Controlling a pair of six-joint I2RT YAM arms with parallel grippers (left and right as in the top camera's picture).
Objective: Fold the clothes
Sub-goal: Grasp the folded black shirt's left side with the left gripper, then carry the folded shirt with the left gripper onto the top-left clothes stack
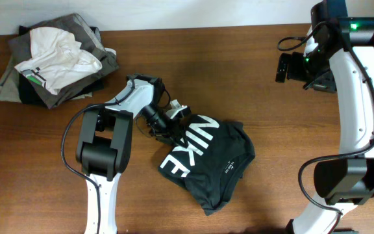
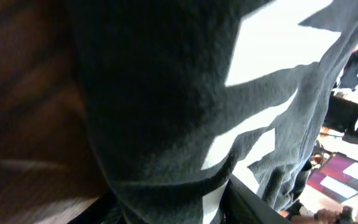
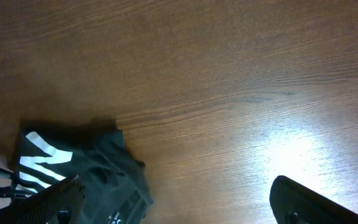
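Observation:
A black T-shirt with white NIKE lettering (image 1: 216, 159) lies crumpled on the wooden table at centre. My left gripper (image 1: 171, 123) is at the shirt's upper left edge and is closing on its cloth. In the left wrist view the black cloth with white letters (image 2: 185, 93) fills the frame and drapes over the fingers. My right gripper (image 1: 282, 67) hangs high over the table's far right, open and empty. The right wrist view shows its two finger tips wide apart (image 3: 179, 202) and the shirt (image 3: 86, 168) at lower left.
A pile of other clothes (image 1: 54, 58), grey and olive with a white garment on top, sits at the table's far left corner. Bare wooden table (image 1: 271, 130) lies between the shirt and the right arm.

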